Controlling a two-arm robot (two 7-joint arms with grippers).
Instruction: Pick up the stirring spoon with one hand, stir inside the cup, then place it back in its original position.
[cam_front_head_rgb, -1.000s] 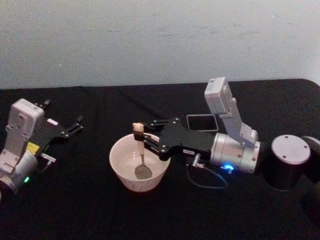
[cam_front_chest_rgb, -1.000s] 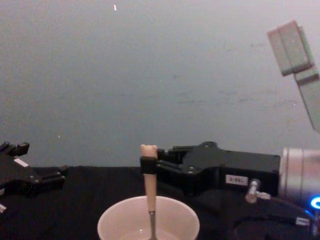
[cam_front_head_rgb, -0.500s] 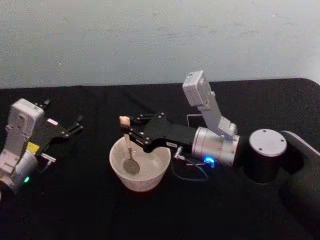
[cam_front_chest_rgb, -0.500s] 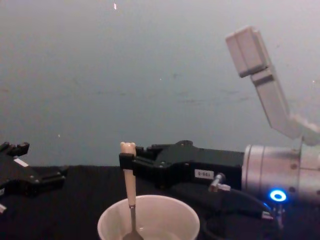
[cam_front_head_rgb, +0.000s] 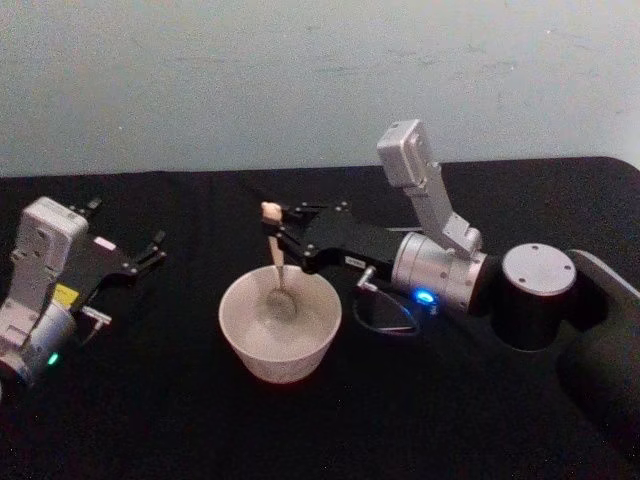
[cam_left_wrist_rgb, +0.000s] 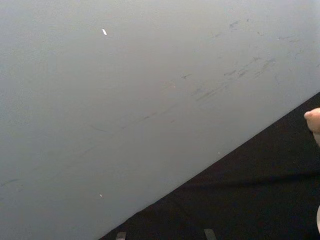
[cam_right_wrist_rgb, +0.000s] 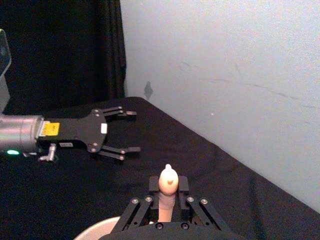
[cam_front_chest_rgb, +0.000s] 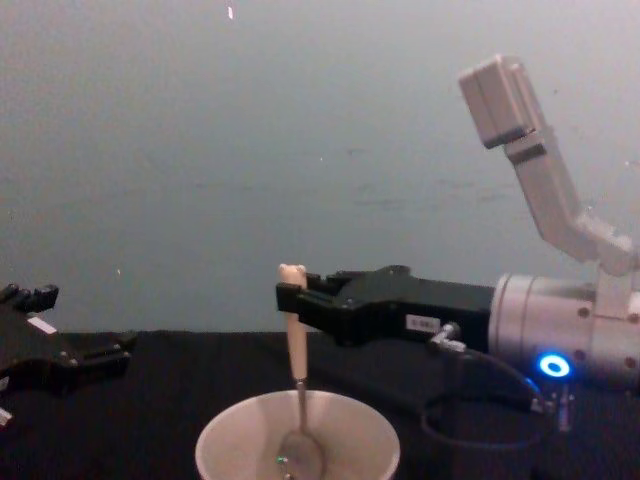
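– Rightward and a little back, we reckoned: the right gripper (cam_front_head_rgb: 272, 230) had carried the stirring spoon (cam_front_head_rgb: 277, 272) from the left side of the cup (cam_front_head_rgb: 280, 360), where it was half a second before, to nearer the middle.
– We agreed. And the black table (cam_front_head_rgb: 200, 430) beneath?
– It lay under everything. Over it we saw the right arm stretched in from the right, its gripper above the cup's far rim.
– How did its fingers stand?
– Closed on the spoon's cream handle, just beneath the bear head. In the right wrist view we saw the black fingers pressed against either side of it.
– And the left gripper (cam_front_head_rgb: 125, 226)?
– Parked at the table's left, well apart from the cup, fingers spread, holding nothing.
– The cup?
– Wide, cream-white, upright near the table's middle.
– Then the spoon.
– Near upright, tilted slightly, we thought. Its thin neck ran down past the rim and the shiny bowl sat low inside the cup; whether it touched the bottom we couldn't tell.
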